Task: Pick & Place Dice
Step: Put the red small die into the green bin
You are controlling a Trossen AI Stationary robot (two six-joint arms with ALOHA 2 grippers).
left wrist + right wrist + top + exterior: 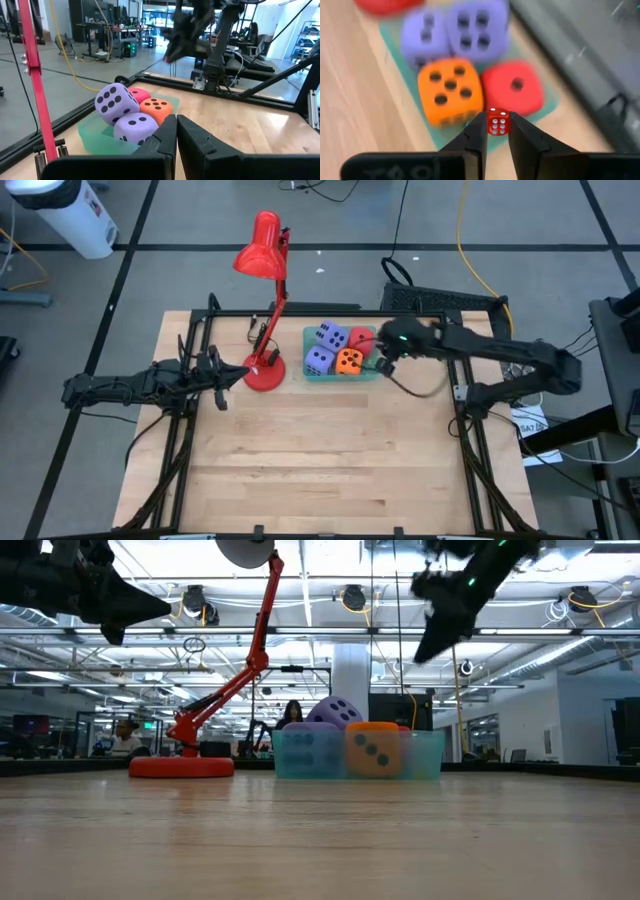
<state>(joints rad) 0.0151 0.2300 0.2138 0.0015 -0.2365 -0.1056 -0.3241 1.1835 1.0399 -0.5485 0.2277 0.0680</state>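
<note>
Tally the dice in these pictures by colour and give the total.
Purple dice: 2, in the green tray
Orange die: 1, in the tray
Large red die: 1, in the tray
Small red die: 1, held in the right end effector
Total: 5
</note>
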